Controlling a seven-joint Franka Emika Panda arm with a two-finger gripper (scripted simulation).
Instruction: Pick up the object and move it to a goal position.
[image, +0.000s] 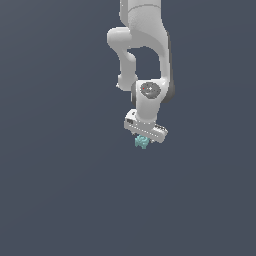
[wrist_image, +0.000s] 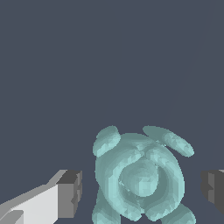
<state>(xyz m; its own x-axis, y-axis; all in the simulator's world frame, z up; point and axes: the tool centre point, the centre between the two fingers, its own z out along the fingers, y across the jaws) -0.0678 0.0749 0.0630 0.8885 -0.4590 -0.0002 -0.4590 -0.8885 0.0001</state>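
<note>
The object is a tiny teal-cyan lumpy piece showing just below the white hand in the exterior view. In the wrist view the object is large and sits between the two dark finger pads. My gripper is open, with a small gap between each pad and the object. In the exterior view my gripper points down, and its fingers are mostly hidden by the hand and the object.
The white arm comes down from the top of the exterior view. The surroundings are a plain dark grey-blue surface with nothing else on it.
</note>
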